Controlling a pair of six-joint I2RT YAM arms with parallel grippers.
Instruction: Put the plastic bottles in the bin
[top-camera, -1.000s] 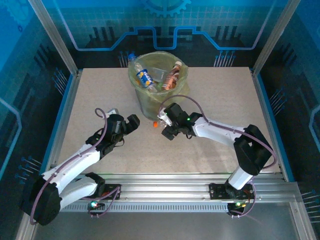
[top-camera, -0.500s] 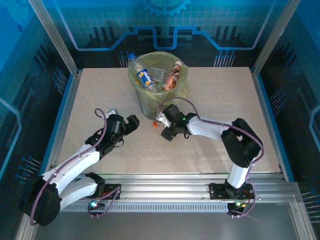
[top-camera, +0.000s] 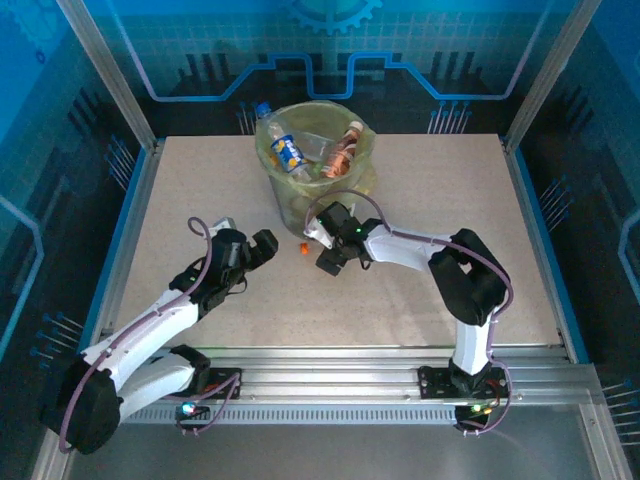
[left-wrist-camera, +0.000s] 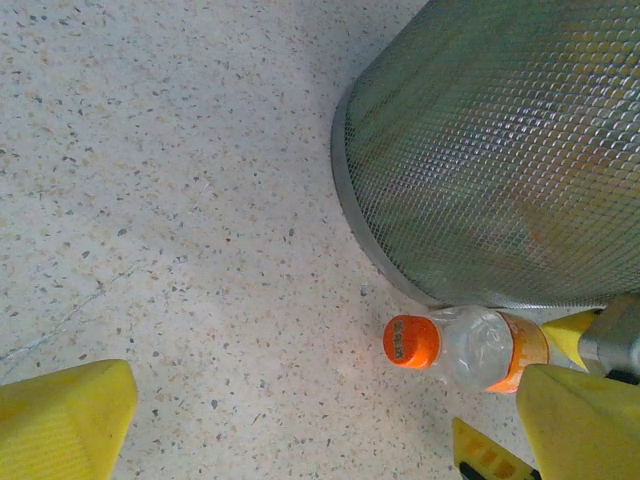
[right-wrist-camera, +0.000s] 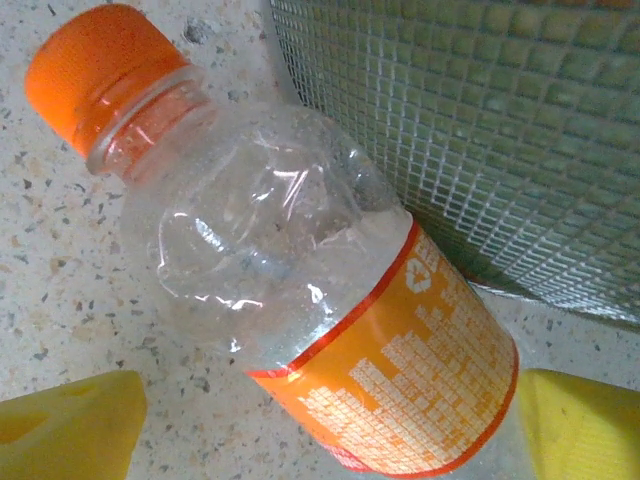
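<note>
One orange-capped bottle (right-wrist-camera: 300, 290) lay beside the bin (right-wrist-camera: 480, 130) — the right claw (right-wrist-camera: 320, 430) spread open around it, not gripping; the left claw (left-wrist-camera: 320, 430) gaped empty.

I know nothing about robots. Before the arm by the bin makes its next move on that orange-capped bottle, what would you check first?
1. Bottle between the right claw's fingers: ok. It lies on the table with a yellow finger on each side.
2. Right claw open: ok. It is not yet closed on the bottle.
3. Gap between the bottle and the bin: cannot tell. The bottle lies right beside the bin's wall.
4. Left claw out of the way: ok. It is open, empty and off to the side.
5. Room in the bin: ok. The bottles inside seem to leave the opening free.
</note>
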